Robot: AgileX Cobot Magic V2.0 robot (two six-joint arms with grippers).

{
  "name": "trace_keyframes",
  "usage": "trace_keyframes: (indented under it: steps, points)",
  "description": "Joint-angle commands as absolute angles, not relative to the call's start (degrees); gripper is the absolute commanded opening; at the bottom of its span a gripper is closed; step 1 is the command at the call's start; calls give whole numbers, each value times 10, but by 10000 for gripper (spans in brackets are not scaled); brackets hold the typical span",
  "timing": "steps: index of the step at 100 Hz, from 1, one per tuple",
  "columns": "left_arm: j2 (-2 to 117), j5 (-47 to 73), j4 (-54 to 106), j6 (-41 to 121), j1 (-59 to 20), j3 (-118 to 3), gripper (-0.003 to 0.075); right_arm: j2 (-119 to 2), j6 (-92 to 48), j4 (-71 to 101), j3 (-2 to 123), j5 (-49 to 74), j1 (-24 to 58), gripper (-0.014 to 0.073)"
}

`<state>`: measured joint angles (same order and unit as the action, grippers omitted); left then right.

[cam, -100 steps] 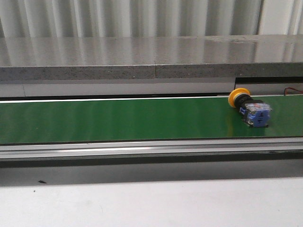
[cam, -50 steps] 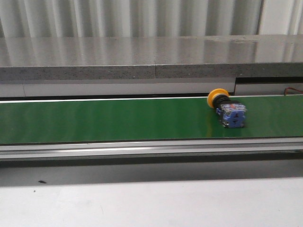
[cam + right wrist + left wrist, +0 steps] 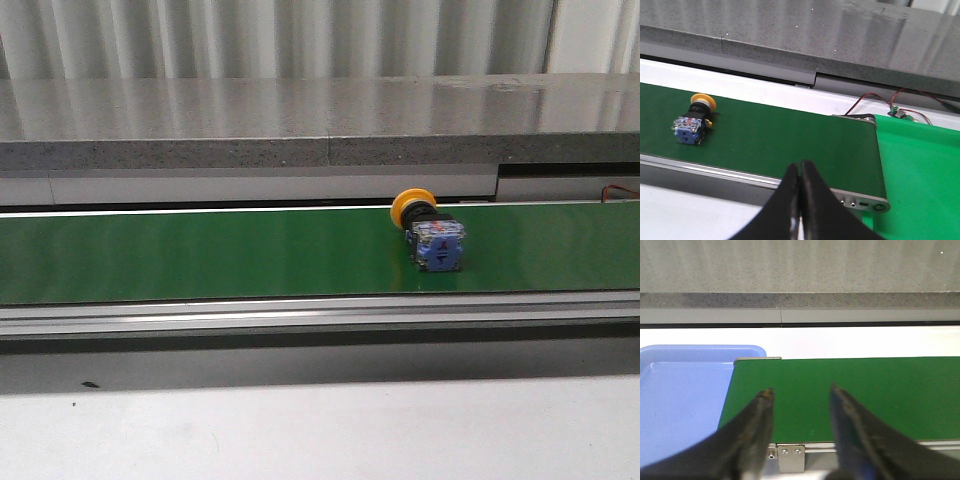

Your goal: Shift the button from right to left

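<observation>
The button [image 3: 428, 231] lies on its side on the green belt [image 3: 200, 255], right of the middle, with nothing touching it. The left pincer [image 3: 800, 392] is open above the belt's end, beside a blue tray [image 3: 680, 390]. The right pincer [image 3: 800, 167] is closed and holds nothing.

An industrial or factory-style test cell. A green conveyor belt [image 3: 200, 255] runs across the scene in a metal frame [image 3: 300, 315] with screwed end brackets. Behind it sits a grey speckled stone-like ledge [image 3: 300, 125] and a corrugated metal wall [image 3: 300, 40]. At one belt end lies a blue plastic tray [image 3: 685, 400]; at the other, exposed red and black wires [image 3: 875, 100].
</observation>
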<state>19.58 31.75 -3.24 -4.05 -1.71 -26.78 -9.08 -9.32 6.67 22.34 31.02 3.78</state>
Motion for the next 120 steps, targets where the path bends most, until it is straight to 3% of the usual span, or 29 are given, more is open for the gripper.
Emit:
trace_keyframes:
  steps: [1, 5, 11, 29, 73, 120]
  points:
    - [231, 270, -35, -40, -21, -301, 597, -97, -97, 69, 237, 270, 38, -59]
    - [242, 258, -35, -40, -21, -304, 671, -97, -97, 69, 237, 270, 38, -59]
    - [252, 227, -32, -40, -21, -304, 711, -97, -97, 69, 237, 270, 38, -59]
    - [277, 172, -17, -40, -21, -311, 666, -97, -97, 69, 237, 270, 38, -59]
    - [508, 481, 80, -40, -28, -526, 655, -97, -97, 69, 237, 270, 38, -59]
    - [755, 519, 131, -99, -182, -669, 654, -97, -97, 69, 237, 270, 38, -59]
